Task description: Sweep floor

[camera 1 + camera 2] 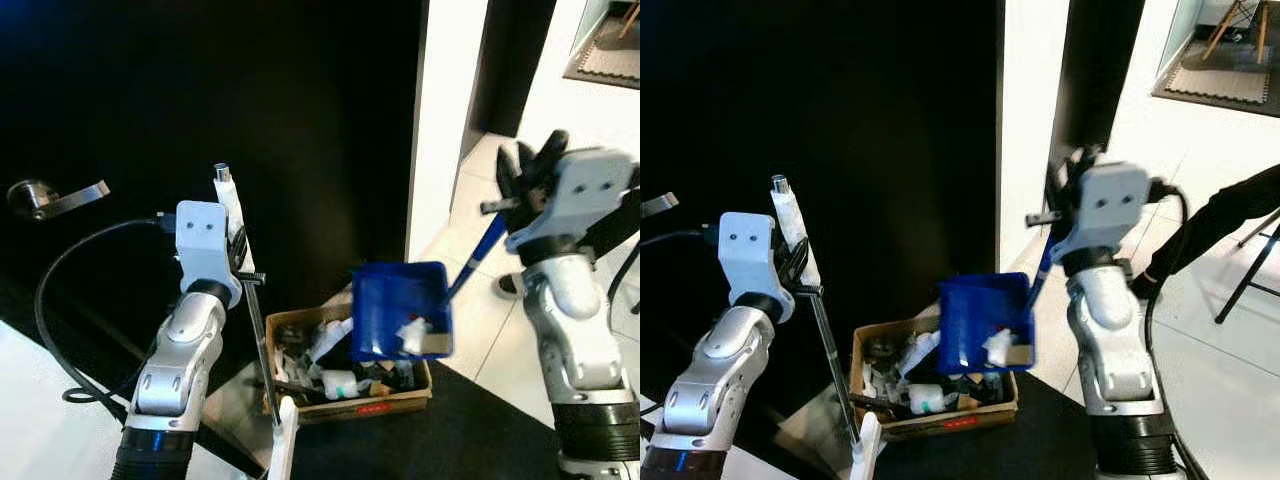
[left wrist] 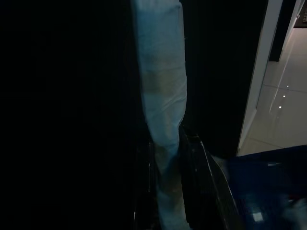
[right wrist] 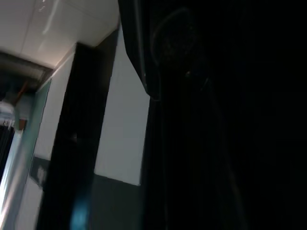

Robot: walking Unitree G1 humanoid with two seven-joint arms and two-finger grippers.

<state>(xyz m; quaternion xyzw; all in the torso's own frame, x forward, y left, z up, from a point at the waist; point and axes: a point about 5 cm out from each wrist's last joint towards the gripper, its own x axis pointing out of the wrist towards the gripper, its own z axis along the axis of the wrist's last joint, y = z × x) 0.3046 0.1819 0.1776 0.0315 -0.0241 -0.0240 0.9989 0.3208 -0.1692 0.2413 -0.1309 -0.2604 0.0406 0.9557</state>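
Dustpan (image 1: 400, 310), blue, tipped over a cardboard box (image 1: 345, 400) of mixed scraps on the dark floor (image 1: 470, 420), with white and tan bits sliding at its lower lip. Held by its blue handle (image 1: 478, 262) in the right gripper (image 1: 520, 180), black fingers clamped on the handle's upper end, up beside the white door-frame edge (image 1: 432, 130). Left gripper (image 1: 238, 245) closed around the white-wrapped top of a broom stick (image 1: 258, 340), upright, running down just beside the box's left wall to a white head (image 1: 284, 440) at the frame's bottom. Behind both, a black door (image 1: 250, 110) with a silver lever handle (image 1: 60, 197). Open pale tile (image 1: 480, 330) to the right of the box, toward a person's dark trouser leg and a chair leg (image 1: 1245, 280). Little room left of the stick, where a black cable (image 1: 60, 300) loops.
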